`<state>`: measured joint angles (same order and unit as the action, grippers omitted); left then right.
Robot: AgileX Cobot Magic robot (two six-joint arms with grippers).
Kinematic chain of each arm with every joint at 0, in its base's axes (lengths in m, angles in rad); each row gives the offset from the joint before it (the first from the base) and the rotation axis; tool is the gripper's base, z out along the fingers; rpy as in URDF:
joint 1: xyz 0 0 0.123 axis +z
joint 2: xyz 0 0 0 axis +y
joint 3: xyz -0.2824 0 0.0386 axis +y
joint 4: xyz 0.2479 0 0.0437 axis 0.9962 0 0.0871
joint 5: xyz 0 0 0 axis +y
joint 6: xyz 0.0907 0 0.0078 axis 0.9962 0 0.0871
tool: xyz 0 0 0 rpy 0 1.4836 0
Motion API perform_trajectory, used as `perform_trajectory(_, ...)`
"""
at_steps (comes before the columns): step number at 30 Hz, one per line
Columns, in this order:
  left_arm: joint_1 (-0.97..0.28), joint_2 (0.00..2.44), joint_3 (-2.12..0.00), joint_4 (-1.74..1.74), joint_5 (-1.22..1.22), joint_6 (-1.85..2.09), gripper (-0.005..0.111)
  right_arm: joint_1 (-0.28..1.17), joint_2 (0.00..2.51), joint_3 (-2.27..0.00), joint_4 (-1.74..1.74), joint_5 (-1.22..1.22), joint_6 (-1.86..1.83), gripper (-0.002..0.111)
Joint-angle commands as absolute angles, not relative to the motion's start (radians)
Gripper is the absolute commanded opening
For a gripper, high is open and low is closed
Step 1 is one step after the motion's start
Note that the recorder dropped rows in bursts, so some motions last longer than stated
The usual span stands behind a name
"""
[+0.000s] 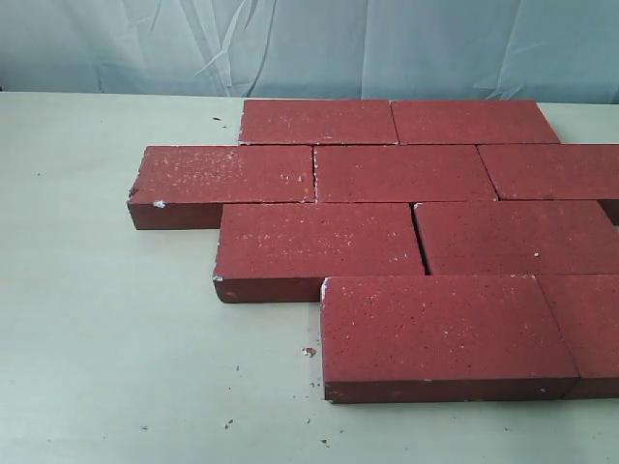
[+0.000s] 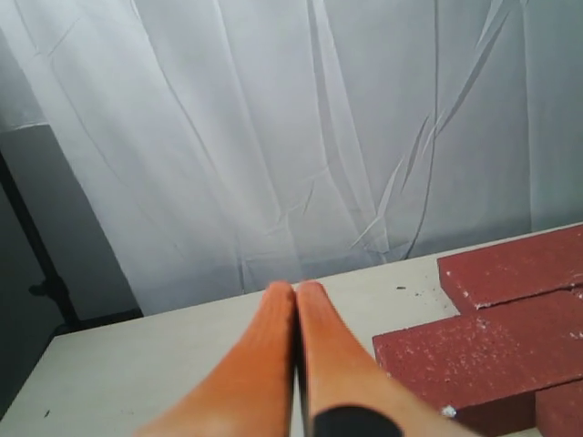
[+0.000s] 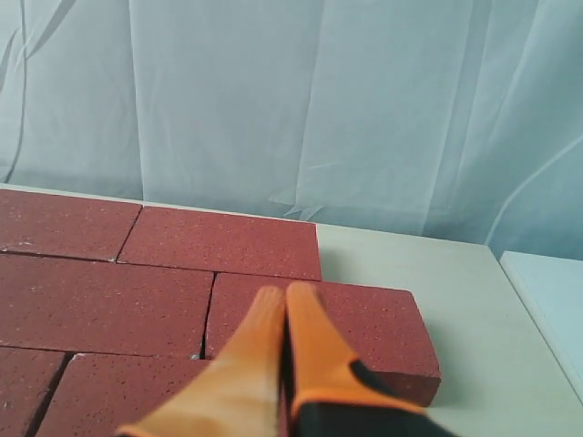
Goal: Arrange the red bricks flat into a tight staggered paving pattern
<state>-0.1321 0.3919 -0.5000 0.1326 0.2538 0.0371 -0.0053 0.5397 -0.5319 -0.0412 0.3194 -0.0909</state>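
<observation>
Pale tabletop (image 1: 97, 367) with red bricks (image 1: 406, 174) flat in staggered rows; left hand (image 2: 296, 289) and right hand (image 3: 285, 293) closed, empty.

Nine bricks (image 1: 401, 172) lay on one table (image 1: 97, 338): two in the far row, three in the next, two in the third, two in the near row. The left gripper (image 2: 295, 289) and right gripper (image 3: 284, 293) made two, each with two orange fingers (image 2: 264, 355).

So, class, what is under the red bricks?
The red bricks lie flat on a pale table, which shows around them. The patch directly beneath is covered and unseen.
</observation>
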Motion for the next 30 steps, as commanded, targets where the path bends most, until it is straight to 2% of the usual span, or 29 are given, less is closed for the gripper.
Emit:
perform_trajectory(1, -0.132, 0.333, -0.414, 0.224, 0.246, -0.069, 0.0, -0.01, 0.538, -0.527, -0.039, 0.308, -0.091, -0.001)
perform_trajectory(15, -0.131, 0.068, -0.155, 0.188, 0.248, -0.067, 0.0, -0.01, 0.538, -0.527, -0.013, 0.308, -0.091, -0.001)
perform_trajectory(19, -0.085, 0.012, -0.087, 0.154, 0.248, -0.067, 0.0, -0.01, 0.538, -0.527, -0.013, 0.308, -0.093, -0.001)
perform_trajectory(30, -0.05, 0.0, 0.0, 0.086, 0.213, 0.016, 0.0, -0.01, 0.538, -0.527, -0.013, 0.308, -0.093, -0.001)
